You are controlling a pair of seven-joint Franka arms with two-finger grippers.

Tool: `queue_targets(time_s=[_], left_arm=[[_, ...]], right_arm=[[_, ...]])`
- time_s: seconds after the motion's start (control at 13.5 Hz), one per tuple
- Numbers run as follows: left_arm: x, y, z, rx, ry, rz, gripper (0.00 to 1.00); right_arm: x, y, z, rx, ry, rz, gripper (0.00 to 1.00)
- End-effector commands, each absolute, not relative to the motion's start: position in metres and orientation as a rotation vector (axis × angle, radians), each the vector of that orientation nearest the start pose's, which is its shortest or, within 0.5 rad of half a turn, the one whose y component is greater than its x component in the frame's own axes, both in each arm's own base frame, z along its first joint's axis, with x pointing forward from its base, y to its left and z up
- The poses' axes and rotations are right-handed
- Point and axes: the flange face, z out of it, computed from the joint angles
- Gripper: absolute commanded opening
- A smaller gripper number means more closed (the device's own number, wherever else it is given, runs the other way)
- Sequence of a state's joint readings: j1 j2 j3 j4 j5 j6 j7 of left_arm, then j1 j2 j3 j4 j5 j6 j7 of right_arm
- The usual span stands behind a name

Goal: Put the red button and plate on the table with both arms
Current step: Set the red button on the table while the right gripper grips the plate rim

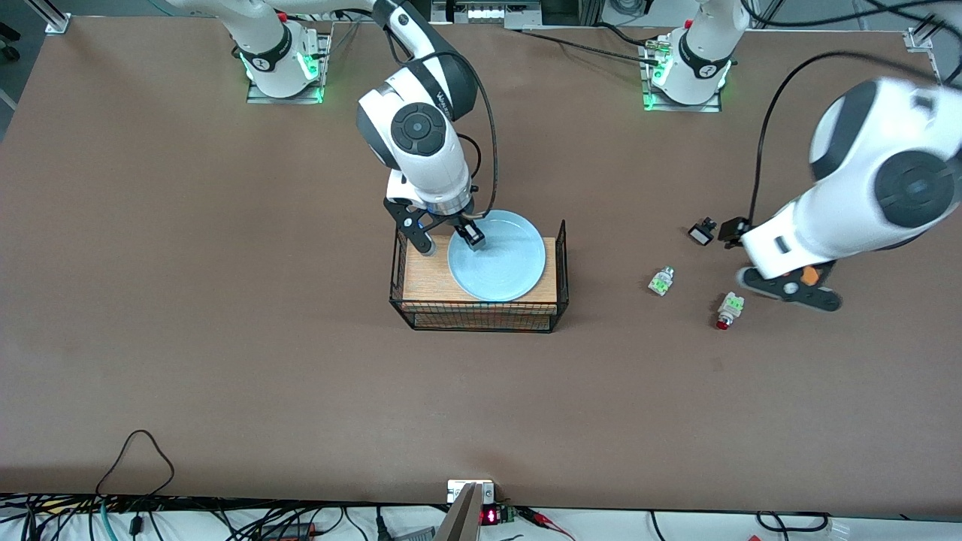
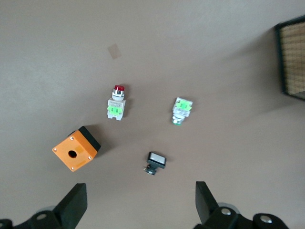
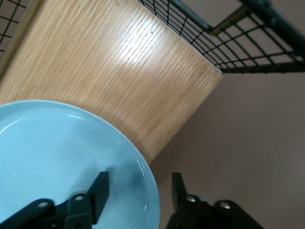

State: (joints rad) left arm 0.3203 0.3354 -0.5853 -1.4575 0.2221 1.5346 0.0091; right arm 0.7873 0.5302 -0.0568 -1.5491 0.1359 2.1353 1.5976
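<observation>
The pale blue plate [image 1: 500,259] lies on the wood top of the black wire basket [image 1: 428,282]. My right gripper [image 1: 447,240] is open and straddles the plate's rim, one finger over the plate and one over the wood; the right wrist view shows the gripper [image 3: 138,191] and the plate [image 3: 57,152]. The red button [image 1: 727,309] lies on the brown table [image 1: 225,300] toward the left arm's end. My left gripper [image 1: 793,289] hangs open and empty over the table beside it. In the left wrist view the button [image 2: 116,103] lies apart from the gripper [image 2: 139,207].
A clear-and-green piece [image 1: 661,281] and a black-and-white piece [image 1: 701,231] lie near the button, between it and the basket. An orange box [image 2: 76,148] sits on the table under the left gripper. The basket's wire walls [image 3: 228,43] rise above the wood top.
</observation>
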Motion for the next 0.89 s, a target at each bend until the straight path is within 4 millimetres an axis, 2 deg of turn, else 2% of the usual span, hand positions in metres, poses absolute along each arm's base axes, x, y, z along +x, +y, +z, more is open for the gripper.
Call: queue_targets(time_s=[0.0,0.15,0.3,0.37,0.45,0.52,0.67,0.82], left_arm=[[0.585,-0.111,0.548,-3.032,0.226,0.258,1.00],[0.580,-0.107,0.559,-3.053,0.031,0.160,1.00],[0.566,-0.082,0.557,-3.080,-0.047,-0.011,1.00],[0.561,-0.075,0.552,-3.082,-0.053,-0.044,1.00],[0.555,-0.075,0.552,-3.078,-0.046,-0.035,1.00],[0.550,-0.085,0.558,-3.072,-0.020,-0.012,1.00],[0.554,-0.090,0.561,-3.063,-0.015,0.004,1.00],[0.554,-0.089,0.562,-3.063,-0.009,0.009,1.00]], right_arm=[[0.513,0.475,0.352,-2.718,1.372,0.102,0.24],[0.514,0.474,0.352,-2.717,1.378,0.105,0.15],[0.512,0.476,0.352,-2.722,1.372,0.107,0.08],[0.512,0.476,0.352,-2.723,1.368,0.105,0.05],[0.511,0.477,0.352,-2.721,1.363,0.105,0.01],[0.511,0.477,0.352,-2.721,1.363,0.106,0.00],[0.511,0.477,0.354,-2.718,1.359,0.103,0.00],[0.514,0.472,0.369,-2.719,1.320,0.095,0.00]])
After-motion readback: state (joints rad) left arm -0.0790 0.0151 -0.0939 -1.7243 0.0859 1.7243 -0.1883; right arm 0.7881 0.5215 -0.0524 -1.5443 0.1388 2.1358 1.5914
